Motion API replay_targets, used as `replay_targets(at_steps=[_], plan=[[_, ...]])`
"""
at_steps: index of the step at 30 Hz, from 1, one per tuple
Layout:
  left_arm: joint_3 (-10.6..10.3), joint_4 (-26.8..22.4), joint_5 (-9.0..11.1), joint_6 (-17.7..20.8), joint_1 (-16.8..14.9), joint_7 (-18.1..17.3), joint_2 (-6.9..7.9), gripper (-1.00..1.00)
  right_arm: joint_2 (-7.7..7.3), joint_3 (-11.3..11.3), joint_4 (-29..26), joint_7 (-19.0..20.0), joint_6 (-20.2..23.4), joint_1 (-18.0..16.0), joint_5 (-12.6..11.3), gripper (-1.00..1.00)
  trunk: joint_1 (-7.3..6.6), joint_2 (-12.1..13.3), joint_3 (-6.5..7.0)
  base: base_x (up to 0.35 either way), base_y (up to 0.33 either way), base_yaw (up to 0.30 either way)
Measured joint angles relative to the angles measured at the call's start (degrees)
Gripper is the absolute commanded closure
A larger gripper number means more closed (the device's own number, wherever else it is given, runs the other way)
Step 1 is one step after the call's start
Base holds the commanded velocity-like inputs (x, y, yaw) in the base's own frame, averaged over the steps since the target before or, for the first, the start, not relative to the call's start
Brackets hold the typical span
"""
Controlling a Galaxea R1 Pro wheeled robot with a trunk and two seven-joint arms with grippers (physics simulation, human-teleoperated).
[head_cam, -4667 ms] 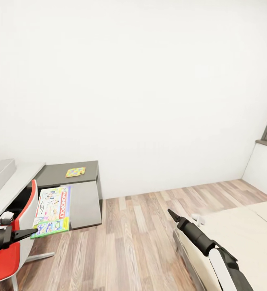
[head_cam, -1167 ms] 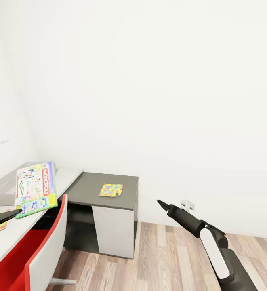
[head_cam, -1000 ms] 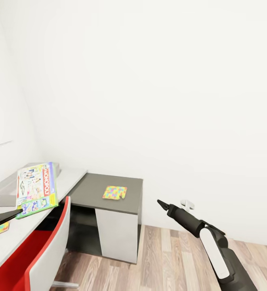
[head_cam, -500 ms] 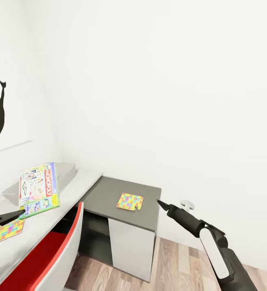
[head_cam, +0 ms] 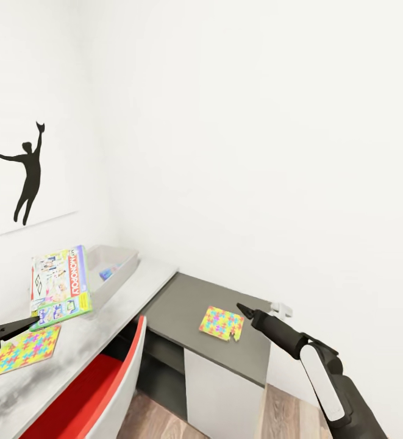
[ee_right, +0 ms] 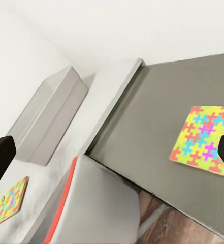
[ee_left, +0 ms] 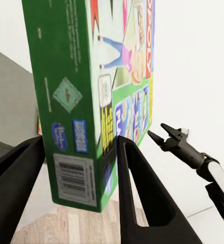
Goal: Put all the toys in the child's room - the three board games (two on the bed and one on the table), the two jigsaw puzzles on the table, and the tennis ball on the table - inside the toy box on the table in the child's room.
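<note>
**A:** Nearest us, the left gripper (ee_left: pixel 76 168) has its two black fingers clamped on the bottom edge of the white-green-yellow printed board game box (head_cam: pixel 60 285), which stands upright, long axis vertical.

**B:** And the target? The pale grey open toy box (head_cam: pixel 117 267) sits just beyond the game on the pale grey part of the low angular table (head_cam: pixel 134 286), so the left arm is clearly the nearer one. Something small and blue lies inside; I can't tell what.

**A:** One neon jigsaw puzzle square (head_cam: pixel 25 349) lies flat below the held game. Another puzzle (head_cam: pixel 222 322) rests on the dark grey section.

**B:** The right gripper (head_cam: pixel 245 310) hovers by that one, empty, fingers spread wide open.
</note>
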Motion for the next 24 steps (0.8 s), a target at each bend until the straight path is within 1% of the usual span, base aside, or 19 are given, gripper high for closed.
replay_targets(at_steps=[12, 18, 20, 24], plan=[[0.00, 0.00, 0.00, -0.07, 0.00, 0.00, -0.15, 1.00, 0.03, 0.11, -0.61, -0.05, 0.39, -0.03, -0.04, -1.00, 0.00, 0.00, 0.00, 0.284, 0.000, 0.283], [0.02, 0.00, -0.01, -0.08, 0.00, 0.00, -0.16, 1.00, 0.03, 0.12, -0.76, -0.06, 0.84, -0.03, -0.10, -1.00, 0.01, 0.00, 0.00, 0.238, 0.000, 0.282], [0.01, 0.00, -0.02, -0.08, 0.00, 0.00, -0.16, 1.00, 0.05, 0.11, -0.80, -0.10, 1.60, -0.03, -0.12, -1.00, 0.02, 0.01, 0.00, 0.109, 0.000, 0.282], [0.00, 0.00, -0.01, -0.16, 0.00, 0.00, -0.16, 1.00, 0.02, -0.18, -0.98, -0.23, 4.57, -0.03, -0.19, -1.00, 0.03, 0.01, 0.00, 0.036, 0.000, 0.283]])
